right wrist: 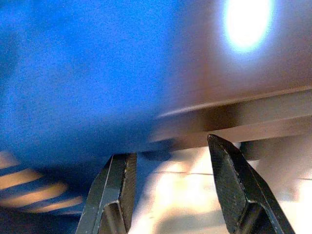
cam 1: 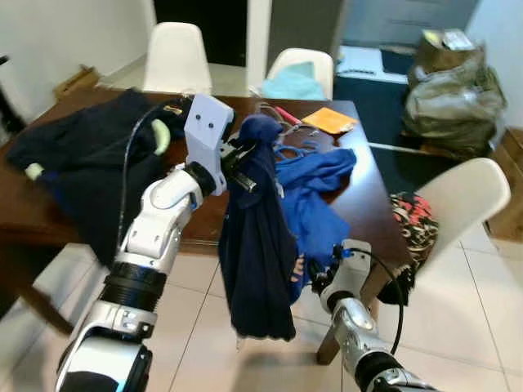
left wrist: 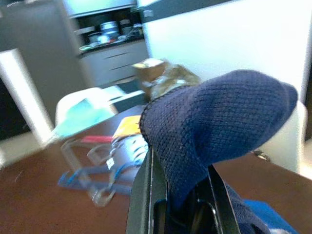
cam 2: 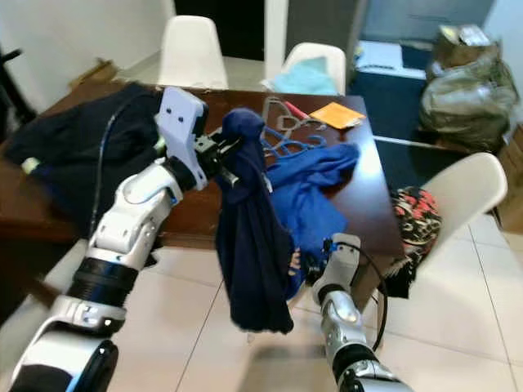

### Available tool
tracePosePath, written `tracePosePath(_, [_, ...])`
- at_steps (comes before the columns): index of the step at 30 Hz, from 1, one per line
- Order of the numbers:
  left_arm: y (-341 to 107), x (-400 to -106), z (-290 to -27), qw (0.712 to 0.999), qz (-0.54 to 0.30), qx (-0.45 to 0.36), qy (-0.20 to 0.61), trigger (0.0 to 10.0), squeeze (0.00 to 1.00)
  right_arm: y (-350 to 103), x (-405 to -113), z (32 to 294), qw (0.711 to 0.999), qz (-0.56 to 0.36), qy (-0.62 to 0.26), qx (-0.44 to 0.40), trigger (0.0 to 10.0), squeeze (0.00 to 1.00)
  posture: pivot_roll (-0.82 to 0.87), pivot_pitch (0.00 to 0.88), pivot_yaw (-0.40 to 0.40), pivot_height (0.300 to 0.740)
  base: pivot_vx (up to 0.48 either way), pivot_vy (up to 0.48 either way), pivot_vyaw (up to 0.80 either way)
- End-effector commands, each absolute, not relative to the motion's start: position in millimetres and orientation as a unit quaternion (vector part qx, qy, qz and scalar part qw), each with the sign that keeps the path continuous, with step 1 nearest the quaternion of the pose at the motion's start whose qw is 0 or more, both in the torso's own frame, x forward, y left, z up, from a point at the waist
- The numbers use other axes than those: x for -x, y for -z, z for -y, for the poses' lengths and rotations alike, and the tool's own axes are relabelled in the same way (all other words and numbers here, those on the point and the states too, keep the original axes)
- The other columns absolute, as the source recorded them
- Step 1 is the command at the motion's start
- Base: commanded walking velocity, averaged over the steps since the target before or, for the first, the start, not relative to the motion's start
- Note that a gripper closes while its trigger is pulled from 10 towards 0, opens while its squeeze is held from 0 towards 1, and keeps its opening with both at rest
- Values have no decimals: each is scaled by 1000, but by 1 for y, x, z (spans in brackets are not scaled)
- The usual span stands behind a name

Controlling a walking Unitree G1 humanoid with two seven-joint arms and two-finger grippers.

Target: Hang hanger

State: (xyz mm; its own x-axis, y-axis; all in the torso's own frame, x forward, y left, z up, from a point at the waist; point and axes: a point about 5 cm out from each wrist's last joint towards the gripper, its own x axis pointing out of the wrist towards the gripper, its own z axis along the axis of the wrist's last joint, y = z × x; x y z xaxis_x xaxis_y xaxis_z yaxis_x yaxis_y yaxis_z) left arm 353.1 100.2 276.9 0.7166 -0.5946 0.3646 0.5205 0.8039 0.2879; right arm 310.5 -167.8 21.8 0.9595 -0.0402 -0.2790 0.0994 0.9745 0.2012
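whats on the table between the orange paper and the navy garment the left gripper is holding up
A loose pile of hangers, clear, red and blue, lies on the brown table between the orange paper and the navy garment held by the left gripper; clearest in the left wrist view.

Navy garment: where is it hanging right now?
In the head views the navy garment hangs from the left gripper, draped down in front of the wooden table's near edge, beside the blue cloth spilling over that edge.

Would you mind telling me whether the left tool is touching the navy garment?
Touching. In the left wrist view the left tool has its fingers closed on the navy garment; the left eye view shows it hanging from there.
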Motion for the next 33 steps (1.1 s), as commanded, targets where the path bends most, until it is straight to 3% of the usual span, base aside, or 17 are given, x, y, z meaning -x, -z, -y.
tracePosePath(1, [-308,-345,-104,906,280,-116,296,10000,0,-39,-318,181,989,-76,68,-109,10000,0,30,24,-6,740,345,0,-800])
tracePosePath(2, [-308,-345,-104,906,280,-116,296,10000,0,-39,-318,181,989,-76,68,-109,10000,0,30,24,-6,740,345,0,-800])
tracePosePath(4, [-325,-343,-124,911,299,-125,256,10000,0,-73,-332,182,986,28,47,-159,10000,0,46,25,-14,740,334,0,-400])
tracePosePath(10, [-330,-341,-136,914,300,-128,240,10000,0,-89,-340,179,983,62,14,-172,10000,0,45,24,-13,740,326,0,0])
tracePosePath(14, [-322,-340,-135,918,282,-133,244,10000,0,-72,-337,182,990,-6,9,-138,10000,0,35,22,-12,740,257,0,0])
tracePosePath(19, [-288,-350,-137,953,192,-136,190,10000,0,2,-295,191,966,-250,23,-53,10000,0,39,20,-18,740,0,0,0])
tracePosePath(26, [-253,-362,-168,987,97,-115,60,10000,0,29,-266,196,944,-329,26,8,10000,0,42,20,-23,740,0,0,0])
tracePosePath(32, [-249,-361,-170,986,97,-125,56,10000,0,33,-261,203,937,-344,49,23,10000,0,35,23,-22,740,0,0,0])
tracePosePath(33, [-247,-359,-169,986,95,-125,57,10000,0,33,-259,208,932,-356,47,57,10000,0,38,23,-23,740,0,0,0])
